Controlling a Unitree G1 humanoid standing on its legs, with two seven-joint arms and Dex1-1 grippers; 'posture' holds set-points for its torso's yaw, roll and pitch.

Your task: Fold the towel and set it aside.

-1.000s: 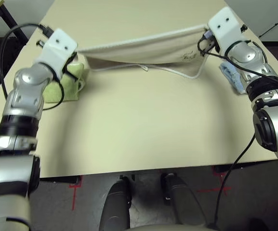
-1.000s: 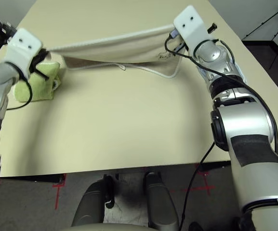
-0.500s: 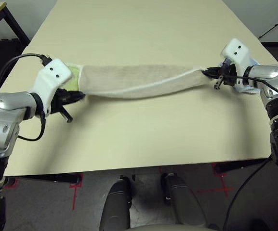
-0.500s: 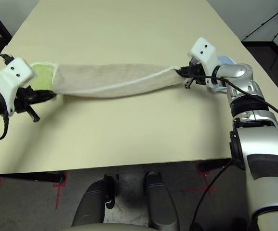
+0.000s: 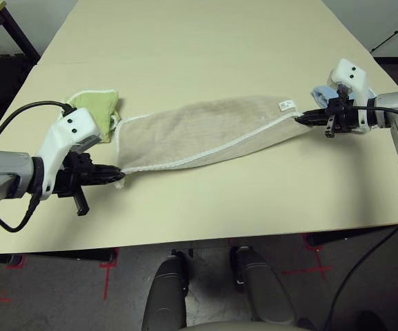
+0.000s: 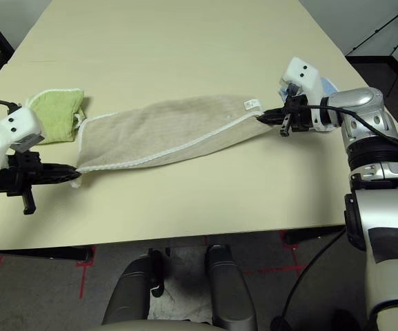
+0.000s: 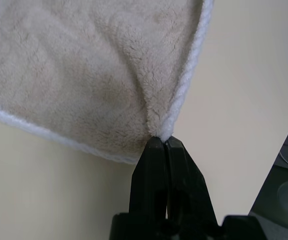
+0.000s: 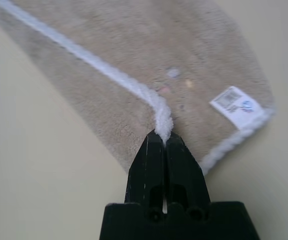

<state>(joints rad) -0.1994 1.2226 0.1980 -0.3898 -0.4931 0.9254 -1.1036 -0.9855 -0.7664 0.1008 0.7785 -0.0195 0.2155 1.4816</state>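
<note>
Beige terry towel with white stitched edging (image 5: pixel 205 134) hangs partly folded lengthwise over my pale bench (image 5: pixel 205 200), soft and floppy, so I've each hand, left hand (image 5: pixel 118 174) and right hand (image 5: pixel 302 118), clamped on an end corner.

A light-blue cloth (image 5: pixel 321 92) near the table's (image 5: pixel 205 41) right edge is mostly hidden behind the right gripper (image 5: pixel 305 118), and the towel's (image 5: pixel 205 131) white tag (image 8: pixel 235 104) print is too small to read.

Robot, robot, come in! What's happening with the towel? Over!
Both end effectors, left and right, shut on towel corners. Towel partly folded, held above table. Green cloth beside it.
</note>
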